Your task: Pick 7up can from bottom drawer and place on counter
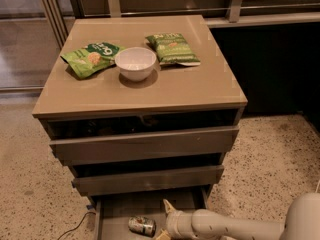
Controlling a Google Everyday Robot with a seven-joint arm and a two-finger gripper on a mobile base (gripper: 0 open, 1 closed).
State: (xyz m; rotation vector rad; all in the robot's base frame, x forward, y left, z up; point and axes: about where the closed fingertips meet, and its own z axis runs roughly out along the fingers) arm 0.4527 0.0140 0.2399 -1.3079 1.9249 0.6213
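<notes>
**Gripper at the open bottom drawer, 7up can beside the jaws**

The tabletop (165, 91) lies well above and behind the jaws, forming the glossy top of the cabinet. Two wider drawers (145, 145) stand partly open between the tabletop and the jaws. The bottom drawer (125, 206) is pulled out, and the jaws are over its grey floor. The white arm (235, 226) reaches in from the right of the jaws, low in the view. The gripper (163, 221) sits at the arm's left end. The jaws are released, their fingers spread apart with nothing between them.

Two green snack bags (91, 58) and a white bowl (135, 62) rest on the tabletop, far above the jaws. The bowl sits between the bags.

The 7up can (142, 226) lies on its side on the drawer floor, just left of the jaws.
</notes>
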